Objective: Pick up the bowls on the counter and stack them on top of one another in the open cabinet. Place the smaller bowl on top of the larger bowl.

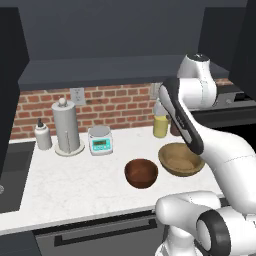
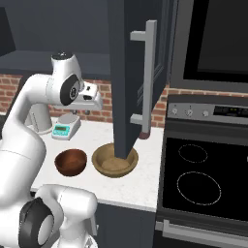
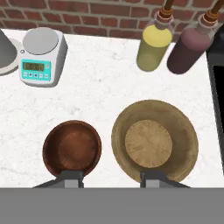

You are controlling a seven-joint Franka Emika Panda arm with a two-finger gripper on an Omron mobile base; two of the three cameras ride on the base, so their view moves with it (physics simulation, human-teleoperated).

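Note:
The smaller bowl, dark reddish-brown, stands on the white counter. Right beside it, not touching, sits the larger bowl, light tan. My gripper hangs well above both and looks straight down at them. It is open and holds nothing, one fingertip over the small bowl's near rim, the other over the large bowl's. The open cabinet is the dark compartment above the counter.
A digital scale, a paper towel holder and a white bottle stand at the brick wall. A yellow bottle and a dark bottle stand behind the large bowl. An open cabinet door hangs above it; stovetop right, sink left.

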